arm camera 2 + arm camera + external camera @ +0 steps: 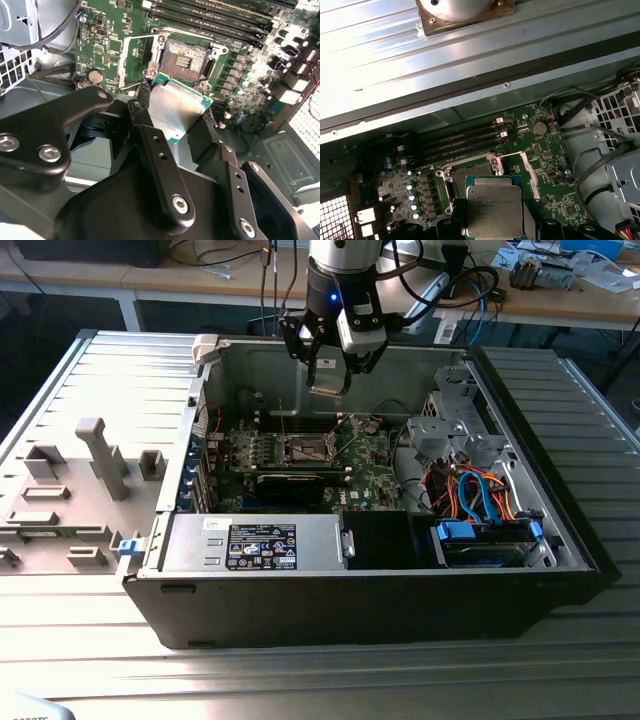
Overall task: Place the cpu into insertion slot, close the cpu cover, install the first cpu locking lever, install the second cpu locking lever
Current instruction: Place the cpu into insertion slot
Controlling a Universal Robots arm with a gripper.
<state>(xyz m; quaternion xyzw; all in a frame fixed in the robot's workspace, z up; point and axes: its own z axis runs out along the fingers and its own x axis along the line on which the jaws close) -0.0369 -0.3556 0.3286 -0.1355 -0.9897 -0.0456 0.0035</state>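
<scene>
My gripper [329,368] hangs above the open computer case, shut on the cpu [180,106], a flat silvery square with a green-gold edge held by its two sides between the black fingers [142,107]. In the first wrist view the cpu [494,210] covers part of the insertion slot [451,184] below it. The insertion slot [184,61] lies open and bare on the green motherboard, a dark square with a metal rim. The cpu cover [131,59], a thin silver frame, stands swung open beside the slot. In the exterior view the slot [305,448] sits well below the gripper.
The case walls [260,360] ring the motherboard. Long black memory slots [225,15] run next to the socket. A power supply [260,545] lies along the front, a drive bay with blue and orange cables [480,490] at the exterior view's right, and a grey fixture tray [100,455] at its left.
</scene>
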